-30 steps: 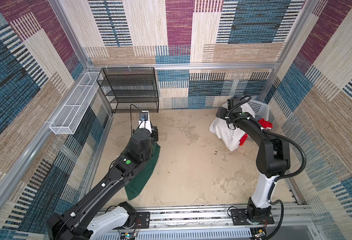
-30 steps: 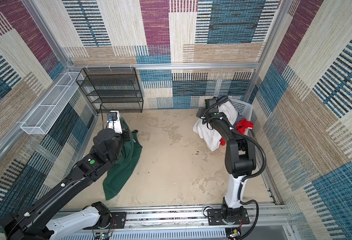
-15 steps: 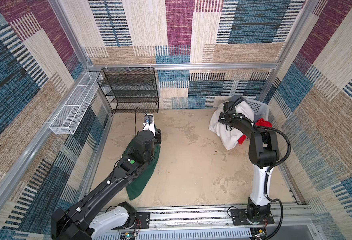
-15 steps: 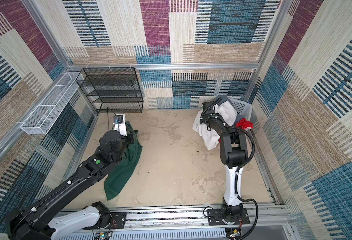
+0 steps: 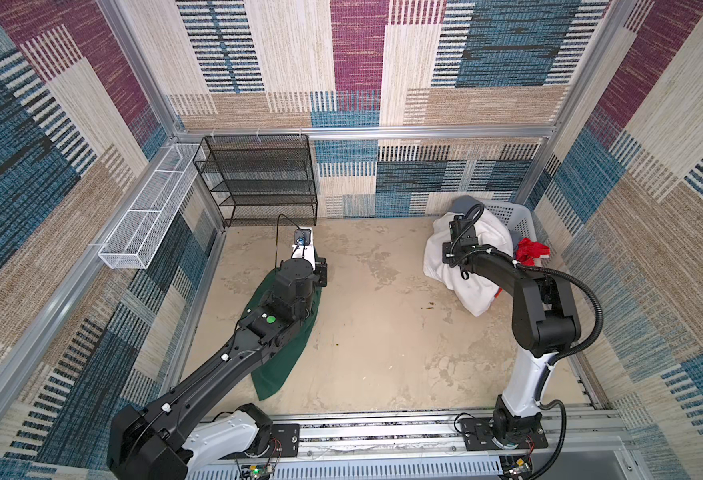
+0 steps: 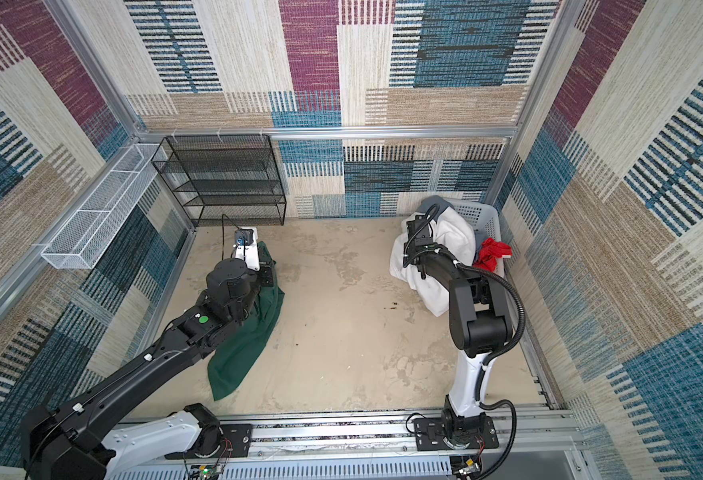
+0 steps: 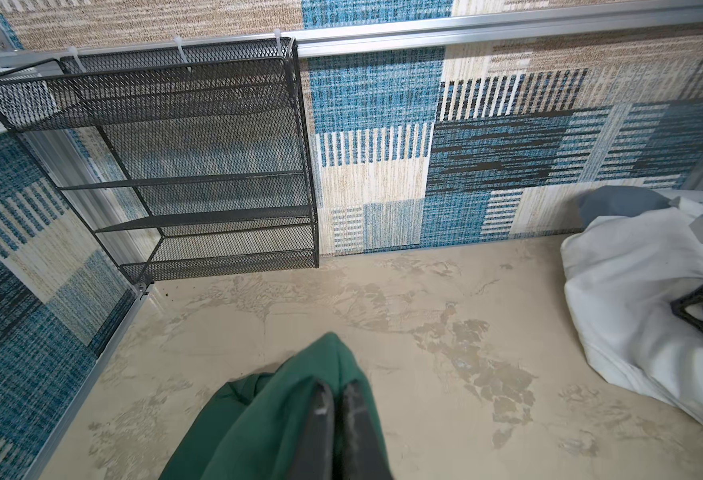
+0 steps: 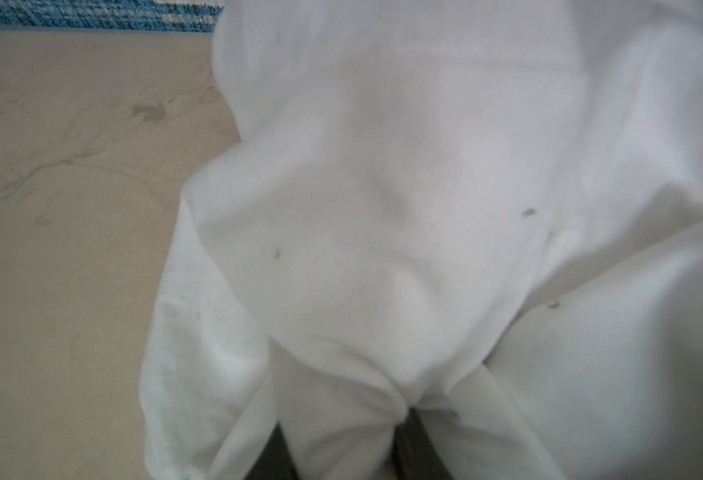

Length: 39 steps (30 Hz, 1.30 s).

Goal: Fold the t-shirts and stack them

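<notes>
A dark green t-shirt point(image 5: 287, 353) point(image 6: 246, 353) lies in a long strip on the left of the floor. Its far end is lifted, and my left gripper point(image 7: 338, 399) is shut on that green cloth point(image 7: 266, 415). A white t-shirt point(image 5: 437, 257) point(image 6: 404, 266) spills out of the pale basket point(image 5: 512, 214) at the back right. My right gripper point(image 8: 343, 440) has closed on a bunch of the white cloth point(image 8: 383, 208), which hides most of its fingers. A red t-shirt point(image 5: 530, 249) and a grey one point(image 5: 464, 203) lie in the basket.
A black mesh shelf point(image 5: 258, 183) point(image 7: 200, 166) stands against the back wall on the left. A white wire basket point(image 5: 146, 216) hangs on the left wall. The stained beige floor point(image 5: 383, 324) stretches between the two arms.
My right gripper went from wide open to closed on the white t-shirt, and that arm's elbow shifted. My left gripper drifted slightly right, still holding the green t-shirt.
</notes>
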### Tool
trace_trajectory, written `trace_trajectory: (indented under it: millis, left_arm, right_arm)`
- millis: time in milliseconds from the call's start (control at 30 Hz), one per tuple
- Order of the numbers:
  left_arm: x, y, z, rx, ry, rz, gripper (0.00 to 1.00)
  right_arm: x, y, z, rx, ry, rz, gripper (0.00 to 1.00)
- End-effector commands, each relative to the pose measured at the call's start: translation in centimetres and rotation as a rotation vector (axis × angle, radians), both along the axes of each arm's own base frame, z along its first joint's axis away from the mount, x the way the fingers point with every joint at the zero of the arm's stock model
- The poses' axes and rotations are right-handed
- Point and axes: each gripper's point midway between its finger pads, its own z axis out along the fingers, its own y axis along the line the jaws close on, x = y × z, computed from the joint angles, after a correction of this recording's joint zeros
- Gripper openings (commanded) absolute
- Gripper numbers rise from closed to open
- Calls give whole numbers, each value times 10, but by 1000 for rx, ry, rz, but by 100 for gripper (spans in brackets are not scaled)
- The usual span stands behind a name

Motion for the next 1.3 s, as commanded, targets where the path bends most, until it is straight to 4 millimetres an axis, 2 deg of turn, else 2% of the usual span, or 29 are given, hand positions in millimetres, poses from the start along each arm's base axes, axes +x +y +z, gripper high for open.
trace_trajectory:
  millis: [0, 100, 233, 300, 367, 400, 433, 467, 500, 600, 700, 800, 900, 1033, 1100, 1167, 1267]
  left_arm:
    - [3, -8, 13, -41, -37, -32, 0]
    - [4, -10, 14, -42, -31, -34, 0]
    - [4, -10, 16, -51, -39, -41, 0]
    - [2, -10, 17, -52, -36, -42, 0]
    - [1, -8, 19, -60, -39, -41, 0]
    - [0, -8, 20, -68, -44, -42, 0]
    - [-1, -8, 20, -74, -46, -44, 0]
    - [-1, -8, 21, -81, -49, -47, 0]
    - [-1, -9, 21, -85, -48, -49, 0]
    - [2, -13, 24, -98, -44, -55, 0]
    - [11, -27, 36, -116, -47, -94, 0]
    - [27, -46, 59, -124, -61, -136, 0]
    - [41, -65, 95, -121, -102, -184, 0]
    - [51, -82, 142, -109, -137, -242, 0]
    - [50, -78, 158, -91, -156, -227, 0]
    - [47, -64, 164, -73, -176, -169, 0]
    - [39, -39, 153, -47, -198, -70, 0]
  right_arm:
    - [-31, -8, -28, -76, 177, 36, 1]
    - [-23, -29, -23, -200, 158, -16, 2]
    - [-11, -37, -31, -218, 177, -31, 5]
    - [-12, -45, -27, -263, 179, -61, 8]
    - [-12, -44, -19, -263, 159, -48, 8]
    - [-12, -40, -15, -238, 145, -30, 12]
    - [-13, -35, -11, -208, 131, -19, 26]
    - [-15, -29, -6, -170, 117, -9, 53]
    - [-17, -21, -1, -123, 101, 10, 74]
    - [-26, 10, 26, -3, 22, 74, 99]
    - [-41, 45, 53, 107, -46, 140, 98]
    - [-65, 71, 65, 206, -85, 175, 98]
    - [-94, 95, 61, 309, -82, 223, 98]
    - [-124, 113, 46, 409, -54, 257, 99]
    - [-135, 116, 35, 432, -24, 256, 98]
    - [-143, 121, 26, 440, -5, 257, 98]
    - [-153, 137, 17, 483, 4, 304, 99]
